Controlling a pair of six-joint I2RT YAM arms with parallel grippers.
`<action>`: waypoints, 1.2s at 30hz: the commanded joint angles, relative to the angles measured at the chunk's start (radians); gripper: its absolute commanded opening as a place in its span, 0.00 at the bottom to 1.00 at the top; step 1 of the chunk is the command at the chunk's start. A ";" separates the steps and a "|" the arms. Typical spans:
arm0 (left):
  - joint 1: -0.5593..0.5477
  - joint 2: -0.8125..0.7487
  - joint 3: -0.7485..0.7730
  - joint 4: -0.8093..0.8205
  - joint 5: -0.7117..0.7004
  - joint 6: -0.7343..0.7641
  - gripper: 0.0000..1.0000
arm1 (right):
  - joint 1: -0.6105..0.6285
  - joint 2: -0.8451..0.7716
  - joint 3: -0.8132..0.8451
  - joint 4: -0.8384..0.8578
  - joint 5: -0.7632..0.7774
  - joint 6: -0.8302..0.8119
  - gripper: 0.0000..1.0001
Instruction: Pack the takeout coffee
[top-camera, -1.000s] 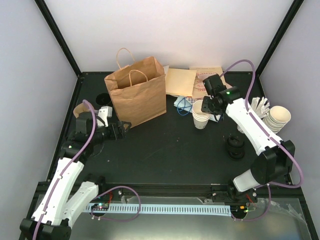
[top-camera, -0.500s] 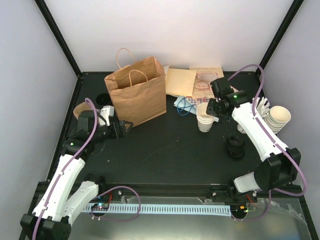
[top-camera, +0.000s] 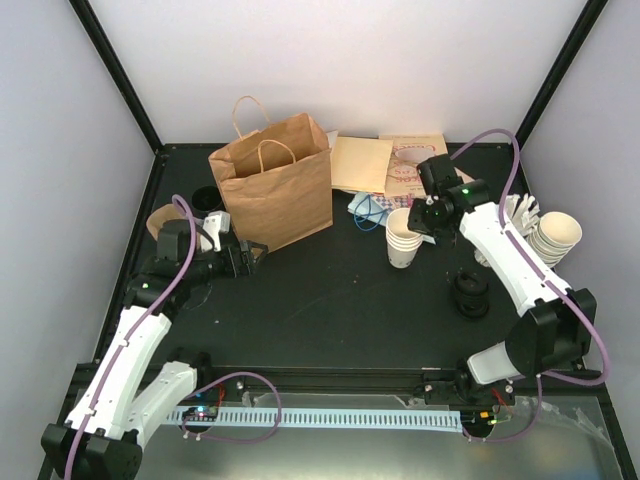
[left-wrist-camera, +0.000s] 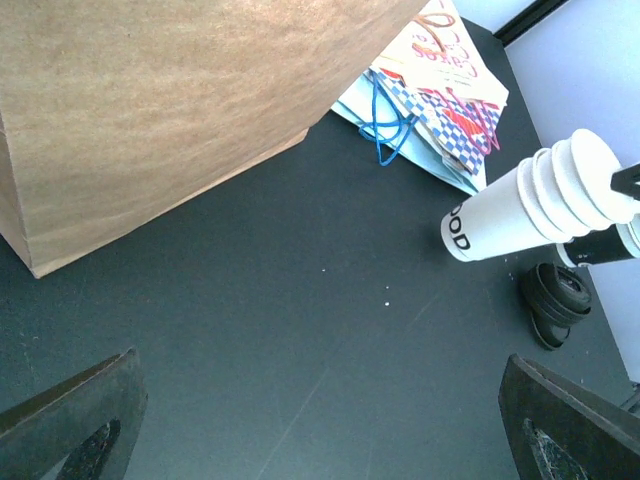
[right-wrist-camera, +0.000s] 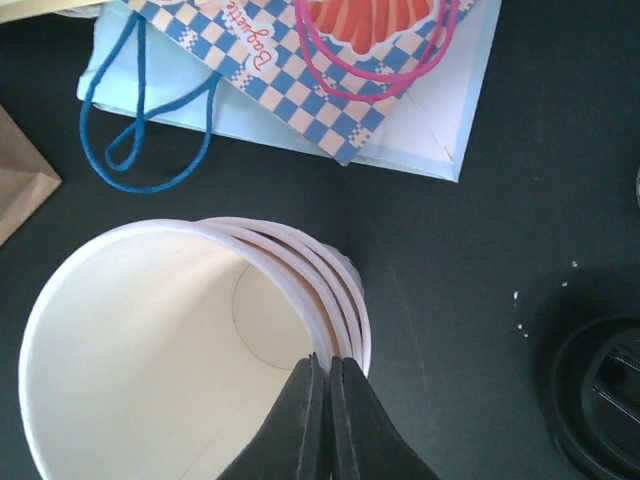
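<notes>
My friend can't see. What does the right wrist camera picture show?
The right pincer pinches the rim of the top cup in a stack of cream paper cups, seen from above. Behind lies a flat blue checkered bag; black lids sit at the right edge.

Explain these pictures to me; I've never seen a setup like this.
Two white robot arms stand at the near edge of a black table. One picture looks down from above; the other two come from a camera on each wrist. On the table: a brown paper bag, flat printed bags beside it, a stack of paper cups and black lids. The left gripper is open and empty beside the bag. The right gripper is shut, pinching the rim of that stack.
</notes>
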 joint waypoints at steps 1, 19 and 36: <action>0.003 -0.001 0.029 0.024 0.021 -0.004 0.99 | -0.003 -0.021 0.006 0.029 -0.066 -0.035 0.01; 0.003 0.010 0.033 0.036 0.029 -0.014 0.99 | 0.016 -0.047 0.012 -0.007 0.042 -0.055 0.01; 0.003 0.007 0.048 0.017 0.027 -0.012 0.99 | 0.005 -0.022 0.046 -0.030 0.082 -0.013 0.01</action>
